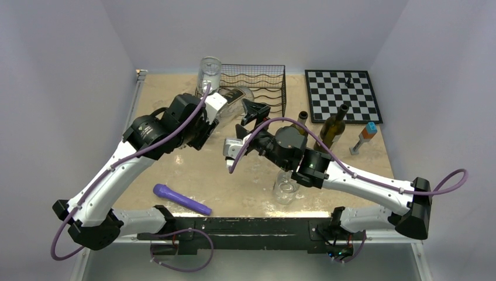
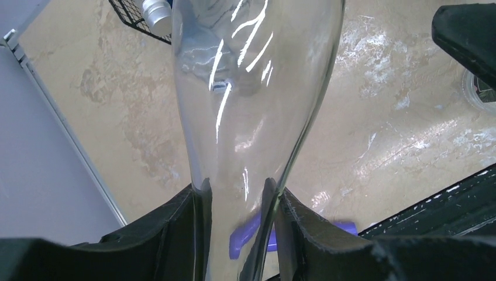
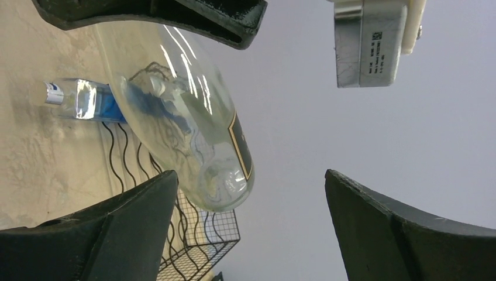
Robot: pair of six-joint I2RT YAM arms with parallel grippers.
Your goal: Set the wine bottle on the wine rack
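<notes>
My left gripper (image 1: 225,109) is shut on the neck of a clear glass wine bottle (image 1: 237,95) and holds it tilted, base toward the front left of the black wire wine rack (image 1: 263,82). In the left wrist view both fingers (image 2: 193,225) press the bottle's neck (image 2: 257,88). My right gripper (image 1: 250,120) is open and empty just right of the bottle. In the right wrist view the bottle (image 3: 187,129), with a dark gold-edged label, hangs above the rack's wavy tiers (image 3: 199,234), its base just inside the tip of the left finger (image 3: 117,228).
A clear water bottle (image 1: 210,73) lies on the rack's left side. Two dark wine bottles (image 1: 332,126) stand right of the rack, beside a chessboard (image 1: 345,93) and a small orange-capped bottle (image 1: 364,137). A glass (image 1: 286,188) and a purple object (image 1: 181,199) lie near the front.
</notes>
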